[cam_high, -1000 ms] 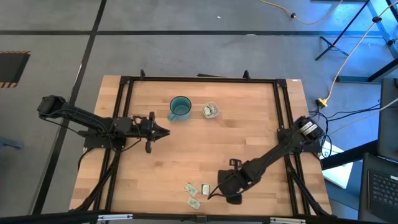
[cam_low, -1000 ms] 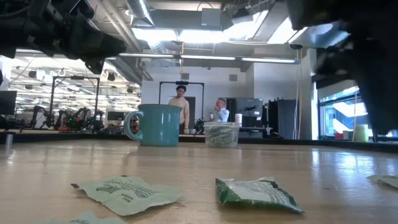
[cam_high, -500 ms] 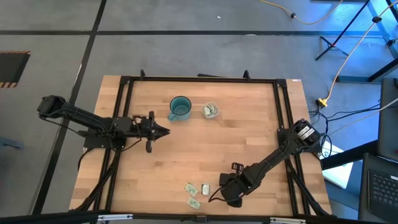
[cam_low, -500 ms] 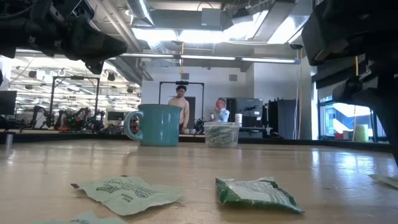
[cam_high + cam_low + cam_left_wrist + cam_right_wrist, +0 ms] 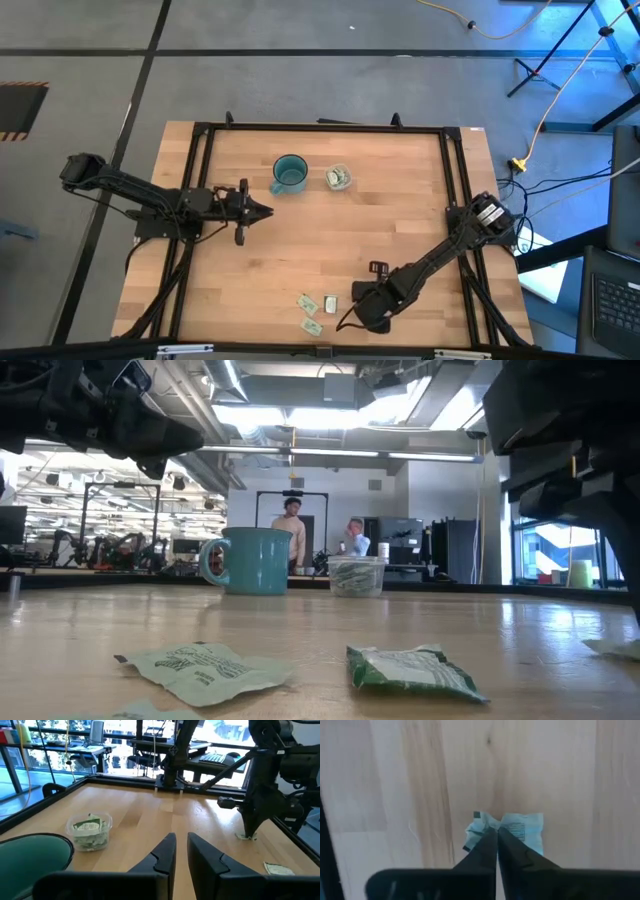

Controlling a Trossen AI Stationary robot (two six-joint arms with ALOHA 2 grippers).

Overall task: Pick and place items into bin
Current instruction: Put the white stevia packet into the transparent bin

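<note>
Right hand (image 5: 497, 836) clenched over a pale green packet (image 5: 520, 831), its grip unclear; left hand (image 5: 181, 845) nearly closed.

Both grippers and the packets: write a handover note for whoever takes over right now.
Right gripper: down at the table's near edge, fingers together over a pale green packet; whether it is gripped is not clear.
Left gripper: waiting on the left side, nearly shut, holding nothing.
Clear cup: beside the teal mug, already holding some packets.
Left to do: three loose packets lie by the near edge, left of the right gripper, plus the one under it.
</note>
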